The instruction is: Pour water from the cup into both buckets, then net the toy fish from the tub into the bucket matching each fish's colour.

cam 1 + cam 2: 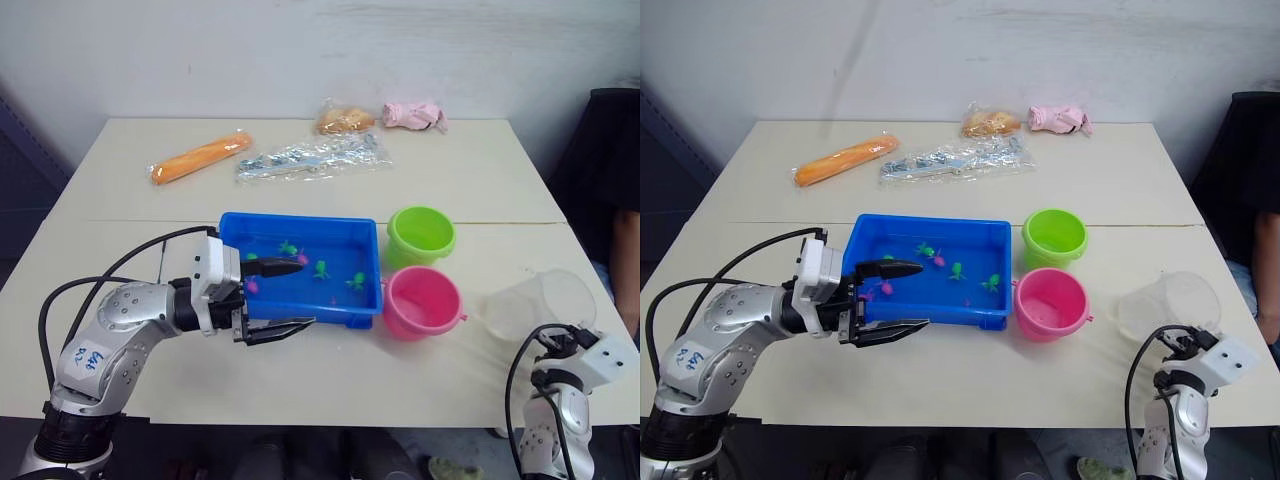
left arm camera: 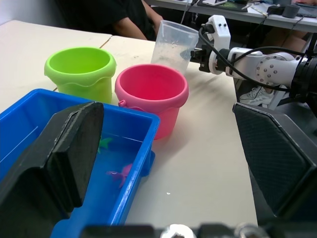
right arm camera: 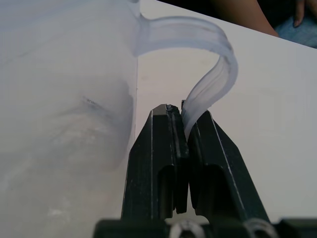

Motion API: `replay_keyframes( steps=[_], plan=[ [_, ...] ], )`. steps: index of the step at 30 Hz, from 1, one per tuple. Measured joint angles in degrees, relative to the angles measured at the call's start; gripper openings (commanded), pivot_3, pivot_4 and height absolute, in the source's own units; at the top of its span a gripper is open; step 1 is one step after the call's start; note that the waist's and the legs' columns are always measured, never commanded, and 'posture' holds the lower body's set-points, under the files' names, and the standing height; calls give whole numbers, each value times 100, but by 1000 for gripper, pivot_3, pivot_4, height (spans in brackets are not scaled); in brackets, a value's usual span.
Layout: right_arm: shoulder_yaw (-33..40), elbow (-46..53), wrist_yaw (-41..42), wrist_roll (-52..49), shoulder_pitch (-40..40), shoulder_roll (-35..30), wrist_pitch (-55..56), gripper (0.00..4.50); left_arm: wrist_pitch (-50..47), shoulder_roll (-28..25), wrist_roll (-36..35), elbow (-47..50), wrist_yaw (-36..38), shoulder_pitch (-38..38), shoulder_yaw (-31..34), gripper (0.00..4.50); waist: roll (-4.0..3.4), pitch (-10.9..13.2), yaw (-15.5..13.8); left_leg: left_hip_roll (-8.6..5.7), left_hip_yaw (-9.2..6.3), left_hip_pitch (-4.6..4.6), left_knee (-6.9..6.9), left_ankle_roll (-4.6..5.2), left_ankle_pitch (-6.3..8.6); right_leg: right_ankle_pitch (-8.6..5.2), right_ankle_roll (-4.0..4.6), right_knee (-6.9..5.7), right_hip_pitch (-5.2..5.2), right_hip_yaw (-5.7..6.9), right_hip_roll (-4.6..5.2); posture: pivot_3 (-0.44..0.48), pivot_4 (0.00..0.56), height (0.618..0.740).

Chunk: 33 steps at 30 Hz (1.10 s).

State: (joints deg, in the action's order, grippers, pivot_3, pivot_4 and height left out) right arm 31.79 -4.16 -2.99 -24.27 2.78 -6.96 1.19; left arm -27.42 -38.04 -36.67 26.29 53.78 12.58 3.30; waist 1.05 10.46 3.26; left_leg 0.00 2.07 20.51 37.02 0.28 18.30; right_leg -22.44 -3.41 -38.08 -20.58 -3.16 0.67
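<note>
The blue tub (image 1: 300,222) sits mid-table with water and several tiny toy fish, some green (image 1: 322,268) and some pink (image 1: 302,259). To its right stand the lime green bucket (image 1: 421,233) and, nearer me, the pink bucket (image 1: 422,300). My left gripper (image 1: 305,294) is open and straddles the tub's front-left wall, one finger over the water and the other outside. The clear cup (image 1: 540,303) stands upright at the table's right front. My right gripper (image 3: 185,111) is shut on the cup's handle (image 3: 213,84).
At the back of the table lie an orange packet (image 1: 200,157), a clear plastic bag (image 1: 310,158), a bag of bread (image 1: 345,119) and a pink cloth (image 1: 413,115). A person in dark clothes (image 1: 615,180) sits beyond the right edge.
</note>
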Motion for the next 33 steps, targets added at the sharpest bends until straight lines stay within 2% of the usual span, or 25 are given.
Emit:
replay_keyframes(
  steps=[6, 16, 25, 29, 33],
  plan=[
    [-9, 239, 169, 199, 71, -538, -52, 23, -4, 1, -3, 0, -2, -3, 1, 4500, -7, 4, -1, 0, 2, 1, 2, 0, 0, 0, 0, 1, 0, -2, 0, 0, 150, 740],
    [-82, 1364, 1125, 711, 390, -2512, -935, 23, -10, 75, -8, -149, 96, 166, -32, 4500, -11, 7, -18, 1, 2, 4, 4, -1, -1, 1, -2, 8, 3, -3, -6, 0, 150, 740],
    [-240, 2264, 1687, 1108, 488, -3209, -1629, 23, 2, 366, 0, -368, 157, 471, -397, 4500, -11, 7, -46, 1, 2, 15, 8, -5, -4, 2, -7, 20, 1, -4, -7, 0, 150, 740],
    [-294, 2550, 1947, 1584, 561, -3581, -1543, 23, 41, 465, 54, -479, 185, 477, -500, 4500, -11, 7, -62, 2, 1, 17, 8, -5, -4, 1, -7, 23, 0, -3, -9, 0, 150, 740],
    [-389, 2581, 2106, 2012, 681, -3666, -1286, 23, 94, 561, 108, -497, 199, 483, -566, 4500, -10, 7, -118, 1, 1, 17, 10, -5, -4, 1, -7, 24, 0, -4, -9, 0, 150, 740]
  ],
)
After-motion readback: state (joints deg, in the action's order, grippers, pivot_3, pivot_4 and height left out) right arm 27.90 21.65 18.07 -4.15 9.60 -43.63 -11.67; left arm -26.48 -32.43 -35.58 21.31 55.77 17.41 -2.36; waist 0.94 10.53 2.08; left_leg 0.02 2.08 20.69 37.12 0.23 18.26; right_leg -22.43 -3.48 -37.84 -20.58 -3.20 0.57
